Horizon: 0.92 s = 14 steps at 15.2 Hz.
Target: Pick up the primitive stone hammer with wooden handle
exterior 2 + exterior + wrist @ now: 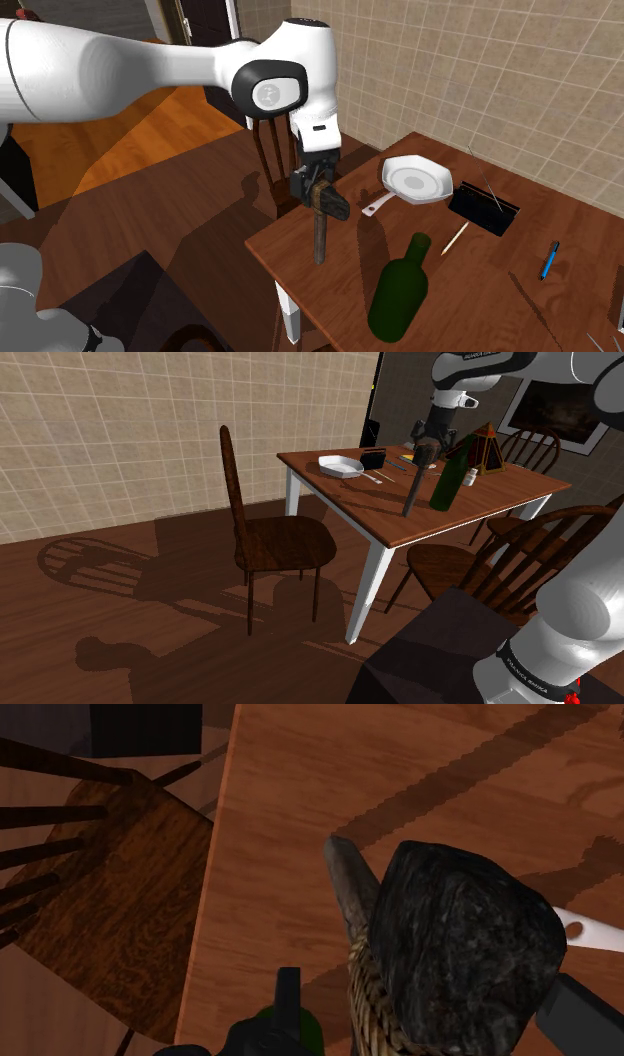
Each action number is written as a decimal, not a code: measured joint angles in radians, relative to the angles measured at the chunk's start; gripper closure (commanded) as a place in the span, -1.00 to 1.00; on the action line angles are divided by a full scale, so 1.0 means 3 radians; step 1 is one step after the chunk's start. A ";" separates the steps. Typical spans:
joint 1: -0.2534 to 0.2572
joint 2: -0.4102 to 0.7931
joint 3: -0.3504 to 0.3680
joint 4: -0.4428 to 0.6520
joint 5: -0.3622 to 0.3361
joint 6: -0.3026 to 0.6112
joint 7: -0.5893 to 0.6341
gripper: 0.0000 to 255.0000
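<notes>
My gripper (314,184) is open around the stone hammer (329,203), at the dark rough head (460,944). The rope-bound wooden handle (349,880) points nearly straight down toward the wooden table (470,300). In the shoulder view the gripper (431,438) is around the hammer (415,482) over the table's near part (400,527). The handle's tip is close to the tabletop; whether it touches I cannot tell. One black finger (288,996) shows beside the head.
A green bottle (399,291) stands close beside the hammer. A white dish (417,179), a black box (482,208), a blue pen (548,259) and a brown pyramid (487,448) sit farther back. Wooden chairs (277,540) flank the table's edges.
</notes>
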 measured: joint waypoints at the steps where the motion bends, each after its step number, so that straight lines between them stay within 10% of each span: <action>1: 0.0000 0.0000 0.0000 -0.0008 0.0000 0.0009 0.0001 1.00; 14: 0.0000 0.0006 0.0000 0.0089 0.0001 -0.0082 -0.0003 1.00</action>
